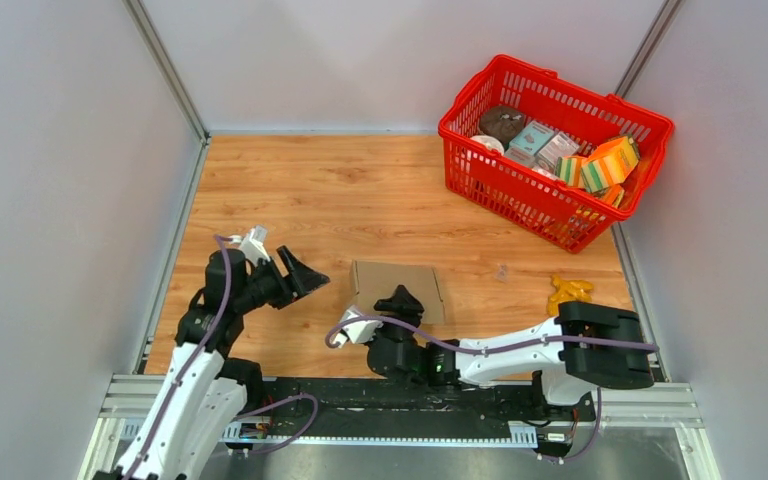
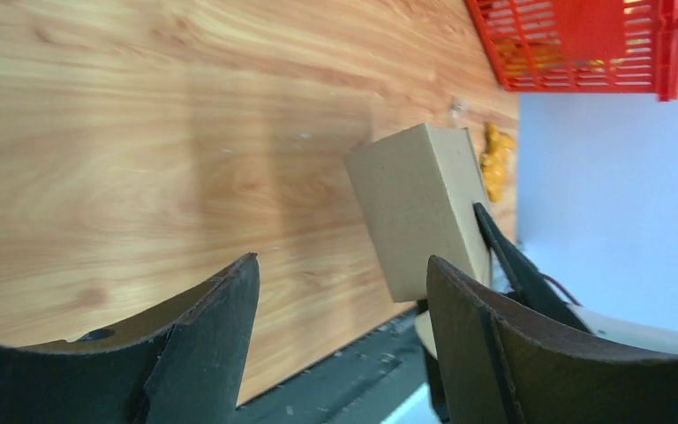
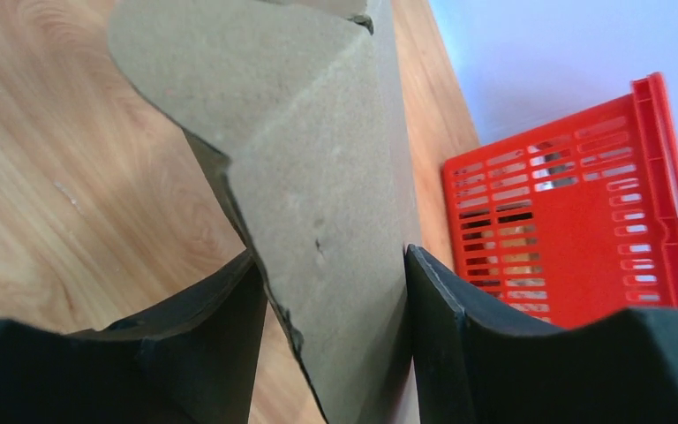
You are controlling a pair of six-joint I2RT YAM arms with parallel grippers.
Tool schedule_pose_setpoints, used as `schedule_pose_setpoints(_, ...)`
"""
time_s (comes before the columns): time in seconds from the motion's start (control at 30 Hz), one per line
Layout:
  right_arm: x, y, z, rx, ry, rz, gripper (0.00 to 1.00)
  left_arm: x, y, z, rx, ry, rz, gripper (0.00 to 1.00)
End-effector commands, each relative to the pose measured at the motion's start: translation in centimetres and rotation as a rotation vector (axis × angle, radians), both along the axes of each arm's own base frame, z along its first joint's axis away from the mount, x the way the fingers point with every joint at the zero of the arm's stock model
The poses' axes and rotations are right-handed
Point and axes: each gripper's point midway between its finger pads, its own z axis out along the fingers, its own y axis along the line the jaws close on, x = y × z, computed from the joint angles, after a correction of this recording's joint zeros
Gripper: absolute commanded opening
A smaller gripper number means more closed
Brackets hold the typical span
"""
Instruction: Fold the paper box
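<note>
At the counter (image 1: 290, 190) we see the paper box (image 1: 397, 283) held up towards the near middle, a small yellow object (image 1: 569, 291) to its right, and a red basket (image 1: 516, 192) of printed packages in the far right corner. Our left claw (image 1: 305, 274) hovers wide and empty, left of the box and apart from it. The right claw (image 3: 331, 256) grips the box's near edge, with both fingers against the cardboard.

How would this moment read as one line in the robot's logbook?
left gripper: open, empty | right gripper: closed on paper box | box: held up off table
</note>
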Motion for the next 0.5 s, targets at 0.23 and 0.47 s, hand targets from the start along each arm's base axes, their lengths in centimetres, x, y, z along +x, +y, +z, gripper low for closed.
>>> schedule_pose_setpoints(0.23,-2.2,-0.3,0.0,0.118,0.555,0.076,0.54,-2.5,5.1,0.8,0.290,-0.159,0.112,0.72)
schedule_pose_setpoints(0.47,-1.2,-1.4,-1.6,0.015,0.963,0.038,0.52,-3.1,0.3,2.3,0.066,-0.230,-0.108,0.55)
